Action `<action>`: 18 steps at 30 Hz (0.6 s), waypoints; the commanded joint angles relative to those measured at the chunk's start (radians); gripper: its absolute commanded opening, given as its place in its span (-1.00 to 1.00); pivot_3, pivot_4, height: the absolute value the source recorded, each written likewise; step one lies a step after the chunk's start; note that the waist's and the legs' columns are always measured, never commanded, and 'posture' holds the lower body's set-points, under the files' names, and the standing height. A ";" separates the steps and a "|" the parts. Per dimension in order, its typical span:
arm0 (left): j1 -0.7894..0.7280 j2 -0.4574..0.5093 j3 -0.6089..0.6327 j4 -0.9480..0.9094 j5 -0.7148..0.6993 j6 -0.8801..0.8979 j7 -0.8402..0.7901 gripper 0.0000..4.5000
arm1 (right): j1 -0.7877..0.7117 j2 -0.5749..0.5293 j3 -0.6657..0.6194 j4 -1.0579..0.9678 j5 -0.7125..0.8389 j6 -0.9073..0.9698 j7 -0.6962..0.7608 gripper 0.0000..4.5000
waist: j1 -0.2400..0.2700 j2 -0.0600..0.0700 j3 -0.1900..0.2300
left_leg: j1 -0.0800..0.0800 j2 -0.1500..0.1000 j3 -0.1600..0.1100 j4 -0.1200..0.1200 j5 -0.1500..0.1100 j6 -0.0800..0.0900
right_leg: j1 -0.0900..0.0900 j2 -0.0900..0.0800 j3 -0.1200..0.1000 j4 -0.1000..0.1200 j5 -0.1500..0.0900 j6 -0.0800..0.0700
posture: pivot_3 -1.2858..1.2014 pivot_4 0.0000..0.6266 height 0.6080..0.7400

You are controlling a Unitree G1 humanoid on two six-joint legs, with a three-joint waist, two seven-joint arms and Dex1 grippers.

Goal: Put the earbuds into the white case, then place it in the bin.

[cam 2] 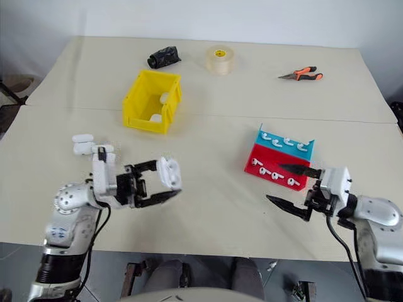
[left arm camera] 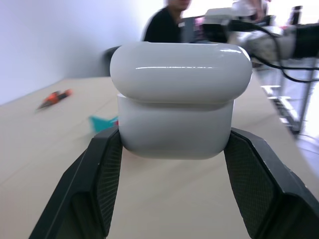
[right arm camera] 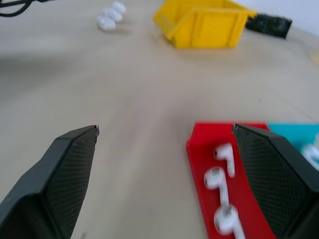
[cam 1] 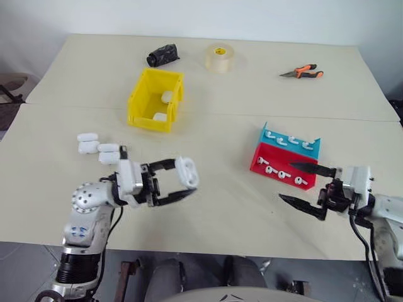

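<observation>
Near the table's (cam 1: 239, 119) front edge, the left gripper (cam 1: 182, 182) clamps the white case (cam 1: 187, 170) by its 2 smooth sides; glossy, light, likely slippery. The right gripper (cam 1: 301, 184) gapes beside the earbuds (cam 1: 277, 172); the bin (cam 1: 155, 99) waits beyond.

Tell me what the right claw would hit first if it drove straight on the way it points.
Probably the red tray with earbuds: the open right claw points left, with the tray's near corner between its fingers. Depth is unclear.
</observation>
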 commanded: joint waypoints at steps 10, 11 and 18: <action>-0.135 -0.024 -0.122 0.141 -0.016 -0.038 -0.123 0.21 | 0.283 -0.132 -0.235 -0.172 -0.022 0.163 -0.096 1.00 | 0.000 0.000 0.000 | 0.000 0.000 0.000 0.000 0.000 0.001 | 0.002 0.000 0.000 -0.003 0.000 0.001 | 0.03 -0.52 1.00; -0.135 -0.010 -0.127 0.136 -0.015 -0.013 -0.121 0.21 | 0.293 -0.146 -0.228 -0.198 -0.031 0.208 -0.124 1.00 | -0.002 0.000 0.000 | 0.000 0.000 0.000 0.000 0.000 0.001 | 0.002 0.000 0.000 -0.003 0.000 0.001 | 0.03 -0.52 1.00; -0.132 -0.008 -0.152 0.083 -0.018 0.073 -0.050 0.21 | 0.055 -0.391 -0.025 -0.336 -0.021 0.651 -0.285 1.00 | -0.003 0.000 0.000 | 0.001 0.000 -0.003 0.001 0.000 0.001 | 0.002 0.001 0.001 -0.003 0.001 0.002 | 0.03 -0.52 1.00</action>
